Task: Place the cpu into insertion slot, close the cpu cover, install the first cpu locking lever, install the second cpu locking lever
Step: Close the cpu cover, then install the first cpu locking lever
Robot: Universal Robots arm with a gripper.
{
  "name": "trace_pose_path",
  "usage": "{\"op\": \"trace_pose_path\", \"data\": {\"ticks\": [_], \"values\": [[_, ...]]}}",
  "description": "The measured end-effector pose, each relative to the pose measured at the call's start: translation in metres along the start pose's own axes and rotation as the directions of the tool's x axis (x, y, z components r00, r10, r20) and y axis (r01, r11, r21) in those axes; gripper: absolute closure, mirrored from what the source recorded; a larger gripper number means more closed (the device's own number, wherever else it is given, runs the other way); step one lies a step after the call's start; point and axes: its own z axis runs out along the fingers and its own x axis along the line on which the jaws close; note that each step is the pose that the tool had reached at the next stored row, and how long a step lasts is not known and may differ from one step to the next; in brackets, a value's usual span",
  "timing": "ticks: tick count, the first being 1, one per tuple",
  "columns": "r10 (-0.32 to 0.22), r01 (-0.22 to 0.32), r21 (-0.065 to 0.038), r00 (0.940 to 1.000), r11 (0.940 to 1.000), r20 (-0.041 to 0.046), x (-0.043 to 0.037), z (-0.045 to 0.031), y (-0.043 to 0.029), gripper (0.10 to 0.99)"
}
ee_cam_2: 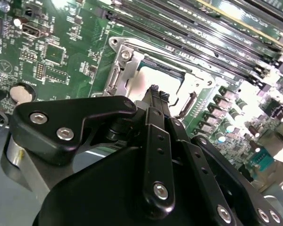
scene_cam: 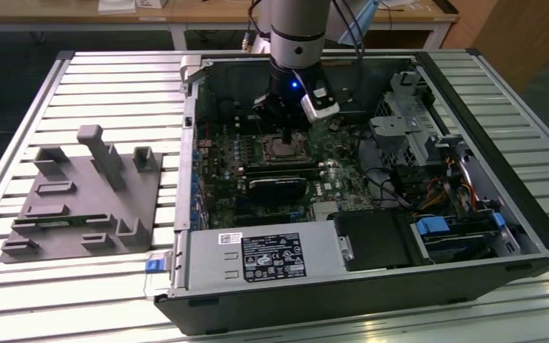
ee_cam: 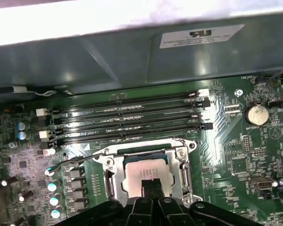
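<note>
The cpu [ee_cam: 148,170] lies flat in the insertion slot [scene_cam: 282,148] on the green motherboard; its pale metal top [ee_cam_2: 155,76] shows through the window of the cpu cover [ee_cam: 114,178]. The silver frame is down around the chip. A thin wire locking lever [ee_cam: 73,161] sticks out sideways from the socket's corner, raised off the board. My gripper [ee_cam: 151,184] hovers right over the chip's edge with its black fingers pressed together, shut and holding nothing. It also appears in the second wrist view [ee_cam_2: 156,90] and in the exterior view [scene_cam: 284,134].
Long black memory slots [ee_cam: 127,123] run beside the socket. The open computer case [scene_cam: 503,214] walls in the board, with a drive cage [scene_cam: 408,136] and a power supply [scene_cam: 255,257]. A grey fixture block [scene_cam: 83,200] stands on the slatted table at the exterior view's left.
</note>
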Motion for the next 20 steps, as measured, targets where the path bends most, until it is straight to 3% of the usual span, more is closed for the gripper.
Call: {"op": "trace_pose_path", "data": {"ticks": [2,5,9,20], "values": [[-0.001,0.001,-0.002,0.9999,1.0,0.0138,0.0013,0.0004,-0.0002,0.98],[-0.001,0.001,-0.003,0.9997,1.0,0.0232,0.0033,0.0006,-0.0005,0.98],[-0.001,0.001,-0.004,0.9997,1.0,0.0256,0.0072,0.0007,-0.0009,0.98],[-0.001,0.001,-0.004,0.9997,1.0,0.0257,0.0082,0.0008,-0.0011,0.98]]}}
